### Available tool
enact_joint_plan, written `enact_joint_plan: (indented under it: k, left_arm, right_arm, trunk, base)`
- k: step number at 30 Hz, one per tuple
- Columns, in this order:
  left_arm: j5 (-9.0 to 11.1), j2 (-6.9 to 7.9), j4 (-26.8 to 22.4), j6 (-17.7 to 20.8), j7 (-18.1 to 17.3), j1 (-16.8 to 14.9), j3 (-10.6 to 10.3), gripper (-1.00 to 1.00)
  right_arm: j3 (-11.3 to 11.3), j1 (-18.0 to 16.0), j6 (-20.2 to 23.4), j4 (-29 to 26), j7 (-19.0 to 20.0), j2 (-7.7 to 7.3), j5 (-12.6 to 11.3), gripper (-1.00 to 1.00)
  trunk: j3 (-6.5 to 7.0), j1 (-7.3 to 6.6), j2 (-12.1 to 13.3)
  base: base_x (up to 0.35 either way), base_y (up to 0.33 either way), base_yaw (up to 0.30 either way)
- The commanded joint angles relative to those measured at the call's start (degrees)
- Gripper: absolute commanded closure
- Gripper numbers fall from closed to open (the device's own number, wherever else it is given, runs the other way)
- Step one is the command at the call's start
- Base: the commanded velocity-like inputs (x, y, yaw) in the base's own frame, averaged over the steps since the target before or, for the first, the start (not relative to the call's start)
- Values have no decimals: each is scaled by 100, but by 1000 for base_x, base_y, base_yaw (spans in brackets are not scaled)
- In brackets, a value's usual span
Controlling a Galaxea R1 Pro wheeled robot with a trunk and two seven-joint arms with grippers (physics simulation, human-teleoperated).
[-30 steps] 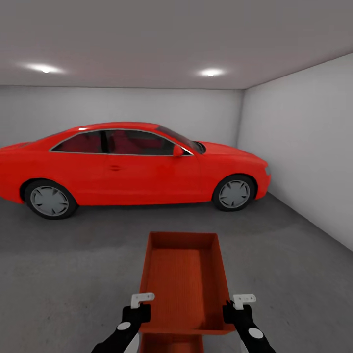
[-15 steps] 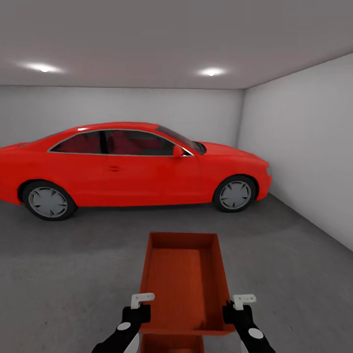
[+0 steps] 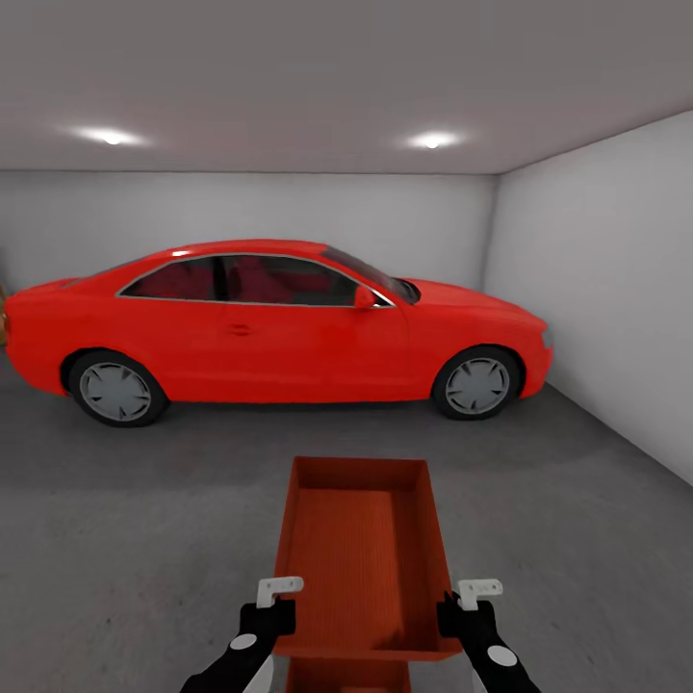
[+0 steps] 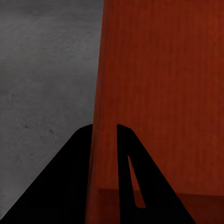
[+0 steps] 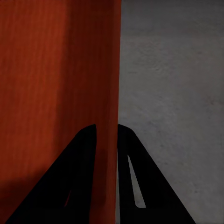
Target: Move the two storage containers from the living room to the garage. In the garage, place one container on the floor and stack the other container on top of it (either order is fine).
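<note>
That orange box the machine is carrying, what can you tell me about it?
The storage container is an orange-red, open-topped rectangular box with thin plain walls and a faintly ribbed bottom; it looks empty. It is held level, lengthwise ahead of the robot, above the grey floor. The left hand pinches its left wall and the right hand its right wall, a finger on each side. Another orange-red surface shows just under its near edge.

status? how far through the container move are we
Done: the robot is in the garage, facing the red car, with the grey floor ahead. In hand: the left gripper and right gripper each clamp a side wall of the orange container; a second orange box edge shows beneath it. Left: set down and stack.
</note>
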Motion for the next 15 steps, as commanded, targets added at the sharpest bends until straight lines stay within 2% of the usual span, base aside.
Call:
enact_joint_plan:
  k: [1, 15]
  left_arm:
    - [-23, -10, -234, -10, -42, -11, 85, 100]
    - [-23, -10, -234, -13, -42, -8, 85, 100]
  right_arm:
    - [159, 5, -19, 22, 5, 4, 35, 100]
    - [159, 5, -19, 22, 6, 5, 35, 100]
  trunk:
    - [-3, 2, -5]
    - [-56, 2, -5]
  base:
    - [0, 0, 37]
    - [0, 0, 4]
